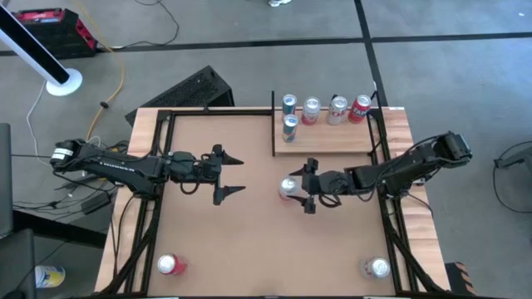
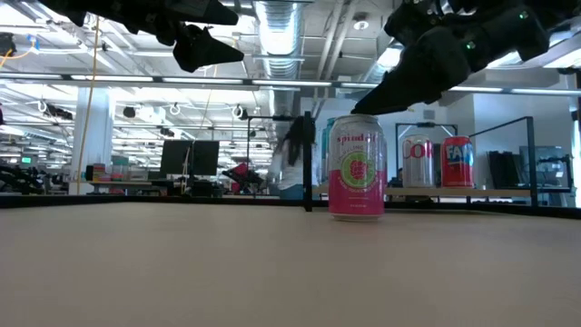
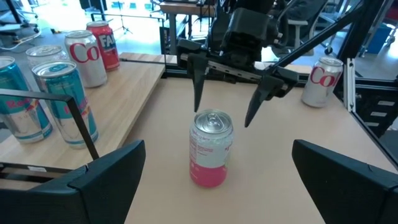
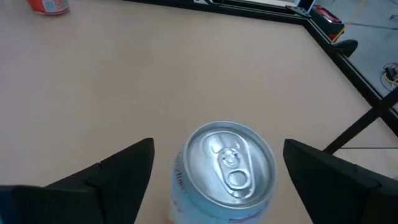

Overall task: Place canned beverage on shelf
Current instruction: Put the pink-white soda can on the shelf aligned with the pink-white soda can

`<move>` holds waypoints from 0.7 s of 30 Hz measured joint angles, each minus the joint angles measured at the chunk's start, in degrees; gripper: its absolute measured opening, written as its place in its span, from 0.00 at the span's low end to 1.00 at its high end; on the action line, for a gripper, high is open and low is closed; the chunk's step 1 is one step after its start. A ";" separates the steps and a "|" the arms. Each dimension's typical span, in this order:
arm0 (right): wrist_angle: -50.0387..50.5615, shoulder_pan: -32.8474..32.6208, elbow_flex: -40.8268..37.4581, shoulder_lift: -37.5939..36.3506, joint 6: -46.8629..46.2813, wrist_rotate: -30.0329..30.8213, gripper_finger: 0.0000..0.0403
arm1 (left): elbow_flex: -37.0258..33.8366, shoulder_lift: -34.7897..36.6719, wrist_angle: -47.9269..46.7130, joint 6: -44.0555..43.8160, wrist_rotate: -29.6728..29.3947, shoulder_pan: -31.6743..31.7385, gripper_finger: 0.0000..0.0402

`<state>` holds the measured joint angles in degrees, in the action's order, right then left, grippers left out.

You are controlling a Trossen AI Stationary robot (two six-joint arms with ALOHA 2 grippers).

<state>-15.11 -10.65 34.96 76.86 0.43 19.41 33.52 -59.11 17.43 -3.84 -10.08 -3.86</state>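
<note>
A pink canned beverage (image 1: 289,187) stands upright on its base on the brown tabletop, near the middle. My right gripper (image 1: 309,186) hovers open over the can, a little above its top (image 4: 229,163). Its two fingers stand apart on either side and touch nothing. The shelf (image 1: 332,139), a pale wood panel at the far right, carries several upright cans (image 1: 311,109). My left gripper (image 1: 241,174) waits open left of centre, pointing at the pink can (image 3: 210,149).
A red can (image 1: 170,264) stands near the front left corner and a silver can (image 1: 376,267) near the front right. Black frame posts (image 1: 273,124) edge the shelf and the table's sides. Bare tabletop lies between the two grippers.
</note>
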 joint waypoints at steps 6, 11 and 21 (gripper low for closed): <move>0.07 2.23 0.00 0.00 0.00 0.03 0.96 | 0.00 0.00 0.00 0.00 0.01 0.00 0.97; -0.04 3.40 0.00 1.27 -0.61 -2.96 0.96 | 0.00 0.00 0.00 0.00 0.01 -0.01 0.97; -0.95 3.42 0.00 5.81 -1.51 -3.56 0.96 | 0.00 0.00 0.00 0.00 0.03 -0.02 0.97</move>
<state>-16.06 -7.22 34.96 82.67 -1.08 15.86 33.52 -59.11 17.43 -3.84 -10.04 -3.88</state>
